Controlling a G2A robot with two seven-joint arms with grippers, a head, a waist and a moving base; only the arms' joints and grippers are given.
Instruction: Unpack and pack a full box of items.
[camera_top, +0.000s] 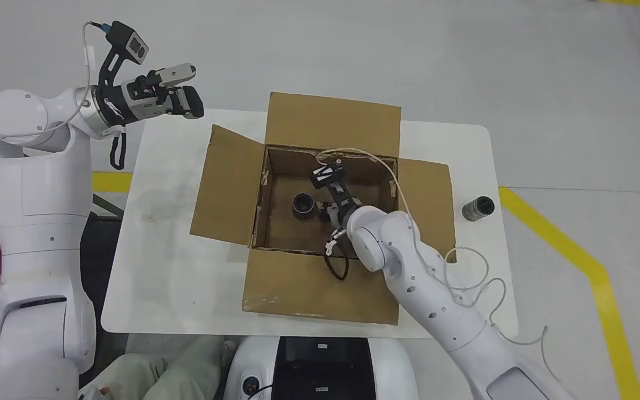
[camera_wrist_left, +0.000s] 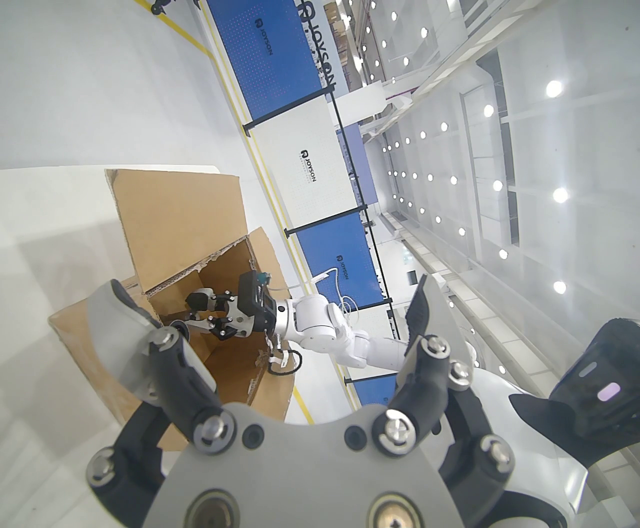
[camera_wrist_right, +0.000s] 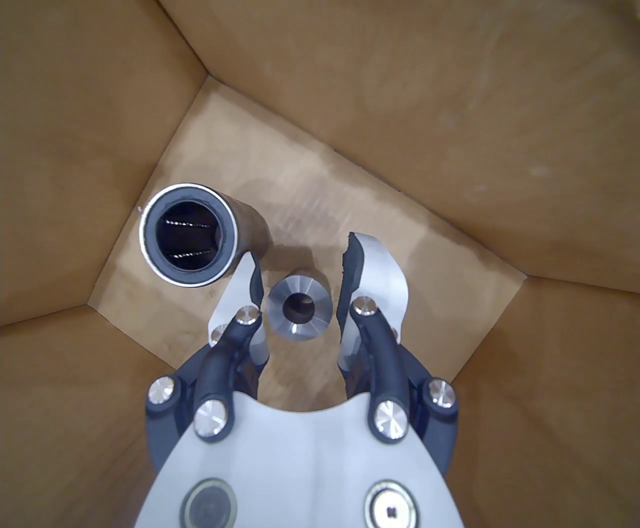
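A: Entry, container first. Where is the cardboard box (camera_top: 300, 292)?

B: On the white counter (camera_top: 165, 270), middle, all four flaps folded outward. Plain brown board, inside bare of packing.

A: Contents, from the near side outward?

B: Two metal parts on the box floor. The right jaws are down inside the box, narrowly parted, one pad on each side of a small steel bushing (camera_wrist_right: 299, 310). It stands on end, bright, with a chamfered rim and a dark bore. The gaps to the pads are thin; I cannot tell whether either pad touches.

A: And the second part?

B: A larger sleeve (camera_wrist_right: 192, 235), at about 9 o'clock of the jaws in the top view. It is upright too, with a steel shell, a black end ring and a dark hollow centre, and is apart from the bushing.

A: Anything outside the box?

B: One dark cylinder (camera_top: 478, 209) stands upright on the counter at 3 o'clock of the box, just off the right flap.

A: Left arm?

B: The left jaws are spread wide, holding nothing, raised past the counter's 10 o'clock corner, well apart from the box.
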